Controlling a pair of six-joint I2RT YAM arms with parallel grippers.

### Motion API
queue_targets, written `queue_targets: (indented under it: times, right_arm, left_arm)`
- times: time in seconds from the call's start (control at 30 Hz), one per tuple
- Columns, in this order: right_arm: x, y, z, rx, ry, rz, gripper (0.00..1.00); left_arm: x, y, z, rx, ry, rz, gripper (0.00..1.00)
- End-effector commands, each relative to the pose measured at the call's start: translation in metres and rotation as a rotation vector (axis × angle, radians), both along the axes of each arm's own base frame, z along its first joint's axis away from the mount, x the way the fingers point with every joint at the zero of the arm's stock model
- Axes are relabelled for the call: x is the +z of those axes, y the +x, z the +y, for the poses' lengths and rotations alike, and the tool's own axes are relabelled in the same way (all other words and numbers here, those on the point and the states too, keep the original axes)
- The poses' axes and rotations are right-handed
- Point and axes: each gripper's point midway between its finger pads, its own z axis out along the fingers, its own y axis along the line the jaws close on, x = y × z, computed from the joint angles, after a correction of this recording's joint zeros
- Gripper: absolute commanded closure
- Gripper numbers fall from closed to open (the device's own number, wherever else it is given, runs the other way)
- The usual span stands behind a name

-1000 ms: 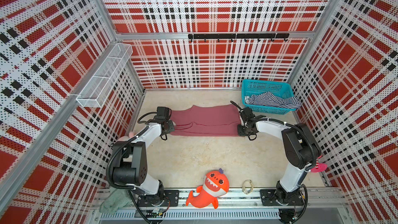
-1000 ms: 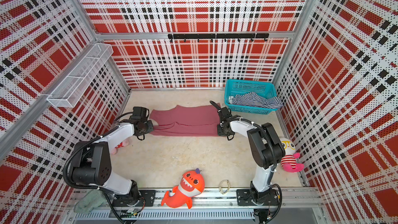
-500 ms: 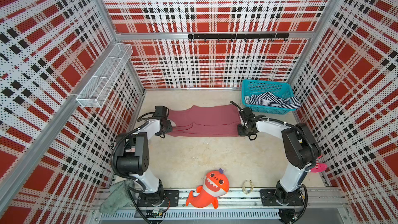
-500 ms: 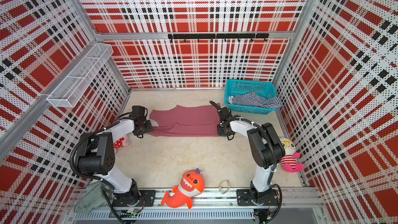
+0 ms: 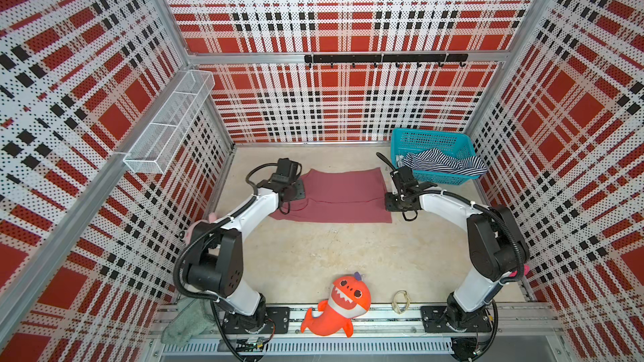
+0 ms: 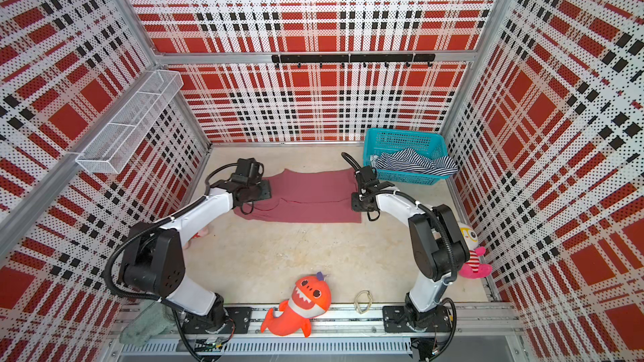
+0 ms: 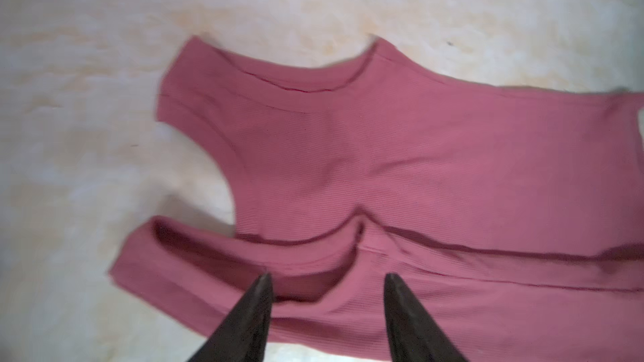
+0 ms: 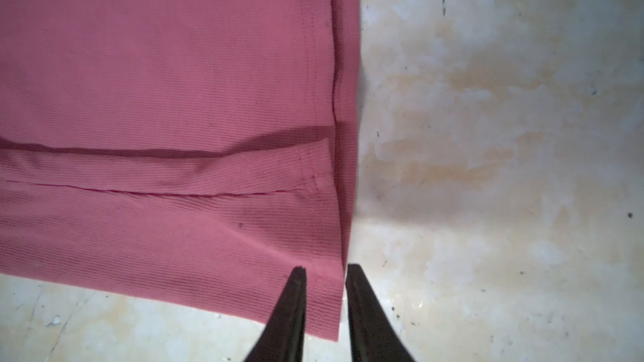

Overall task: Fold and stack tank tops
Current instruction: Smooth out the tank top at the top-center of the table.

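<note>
Mid-fold, the maroon tank top (image 5: 343,193) lay on the table (image 5: 331,255), left gripper (image 7: 326,276) spread over its straps, right gripper (image 8: 326,269) barely parted at its hem; the second fold likely needed fresh pinches.

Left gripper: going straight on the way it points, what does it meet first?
Probably the maroon tank top: the open left gripper points straight at its folded-over armhole edge. Height above the cloth is unclear.

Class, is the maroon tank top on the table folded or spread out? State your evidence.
Partly folded. The maroon tank top lies flat, with one long side turned over onto its body, as both wrist views show.
</note>
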Motion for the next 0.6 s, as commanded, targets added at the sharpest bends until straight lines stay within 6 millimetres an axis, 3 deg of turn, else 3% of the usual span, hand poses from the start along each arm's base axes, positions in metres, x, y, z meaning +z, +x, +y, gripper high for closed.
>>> queue_targets:
  times: [0.0,0.2,0.33,0.57]
  right_arm:
    - [0.009,0.017,0.016,-0.009,0.063,-0.049,0.75]
    - [0.007,0.024,0.031,0.015,0.092,-0.052,0.75]
    - [-0.009,0.029,0.031,0.003,0.077,-0.033,0.76]
    - [-0.037,0.039,0.022,-0.031,0.050,-0.002,0.78]
  left_arm:
    - [-0.019,0.004,0.001,0.026,0.008,0.034,0.45]
    - [-0.021,-0.009,0.063,0.152,-0.013,0.018,0.45]
    - [-0.038,-0.019,0.093,0.206,-0.014,0.041,0.44]
    - [-0.069,-0.015,0.122,0.289,-0.104,0.044,0.45]
